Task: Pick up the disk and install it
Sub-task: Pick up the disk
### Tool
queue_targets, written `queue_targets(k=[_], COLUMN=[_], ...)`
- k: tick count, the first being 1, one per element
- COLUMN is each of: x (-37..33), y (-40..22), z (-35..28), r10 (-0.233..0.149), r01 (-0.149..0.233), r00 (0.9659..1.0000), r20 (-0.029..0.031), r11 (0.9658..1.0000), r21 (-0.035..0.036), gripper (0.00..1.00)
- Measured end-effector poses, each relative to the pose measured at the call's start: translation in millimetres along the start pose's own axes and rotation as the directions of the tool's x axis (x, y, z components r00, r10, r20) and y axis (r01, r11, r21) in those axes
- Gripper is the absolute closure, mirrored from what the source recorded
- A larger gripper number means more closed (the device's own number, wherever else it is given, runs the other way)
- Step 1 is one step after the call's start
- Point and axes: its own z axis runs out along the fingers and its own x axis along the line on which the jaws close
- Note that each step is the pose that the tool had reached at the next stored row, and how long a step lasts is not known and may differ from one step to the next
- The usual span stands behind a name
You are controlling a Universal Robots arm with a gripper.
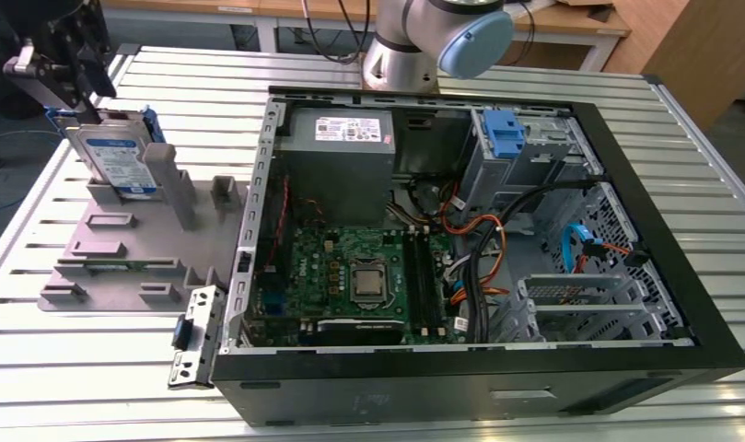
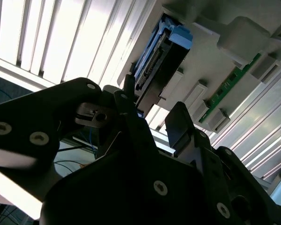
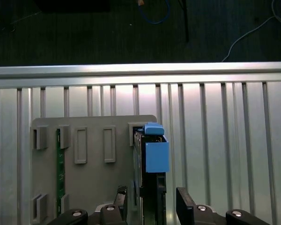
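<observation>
Gripper at the disk
Its two dark fingers stand apart on either side of the edge-on disk, which is at the gripper's twelve o'clock, in a grey holder on the slatted table.

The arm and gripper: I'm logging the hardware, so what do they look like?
The arm is silver-grey and tubular with a light blue joint cap. The gripper is black, with blocky links, silver screw heads and two flat fingers.

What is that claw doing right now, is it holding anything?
Claw: open, holding nothing, poised at the upright disk with a finger to either side in the first wrist view.
</observation>
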Motion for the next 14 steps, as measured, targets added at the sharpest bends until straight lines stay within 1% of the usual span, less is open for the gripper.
queue_targets(k=[12, 14], x=[0.1, 0.1], y=[0.0, 0.0], z=[0.8, 1.8], r10=[0.0, 0.0], r01=[0.0, 0.0], r00=[1.0, 1.0], r20=[-0.0002, 0.0001], r11=[1.0, 1.0], r21=[-0.0003, 0.0002], gripper=[0.47, 0.47])
